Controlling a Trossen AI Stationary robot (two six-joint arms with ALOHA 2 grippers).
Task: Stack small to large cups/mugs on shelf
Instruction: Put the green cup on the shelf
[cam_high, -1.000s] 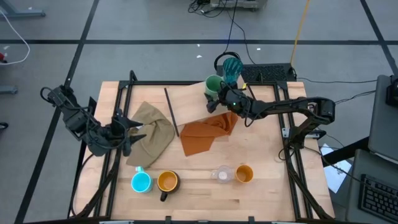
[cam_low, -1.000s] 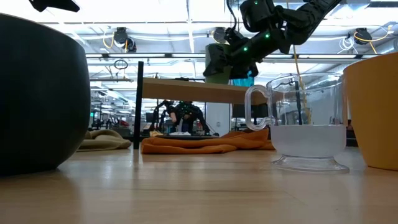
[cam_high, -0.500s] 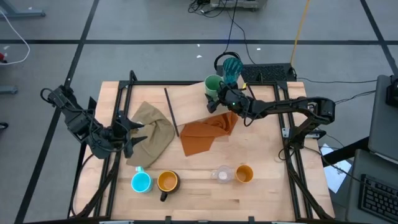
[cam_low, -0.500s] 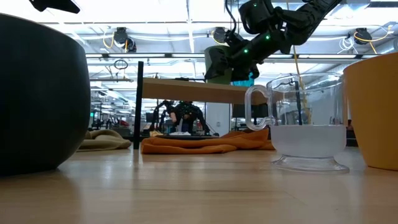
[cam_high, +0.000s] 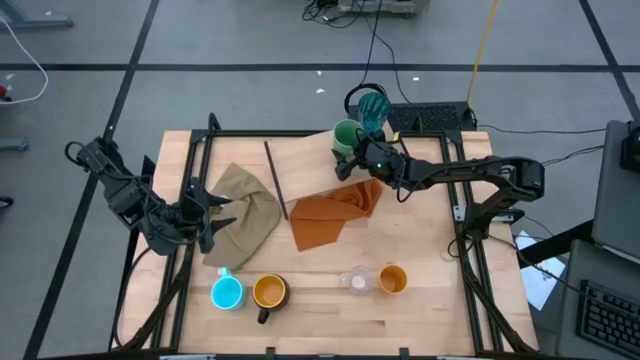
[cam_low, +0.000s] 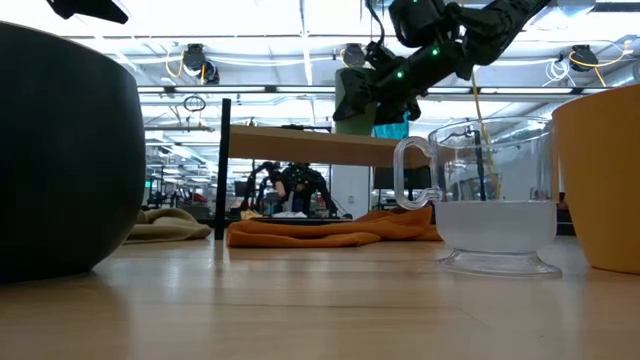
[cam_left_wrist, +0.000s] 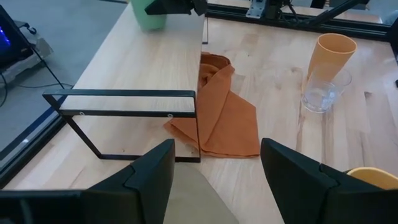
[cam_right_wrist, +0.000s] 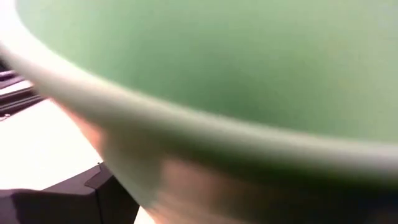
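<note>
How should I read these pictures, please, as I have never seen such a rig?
These are two dark robot arms at a wooden table. One camera looks straight down, one sits at table-top height, and one rides on each wrist. The left end effector hovers open and empty above the tan cloth. The right end effector is at the green cup over the low plywood shelf, beside the teal ribbed tumbler; whether it grips the cup I cannot tell. An orange cloth lies mid-table. Along the front edge stand a bright blue mug, a black mug with yellow inside, a clear glass cup and an orange cup.
</note>
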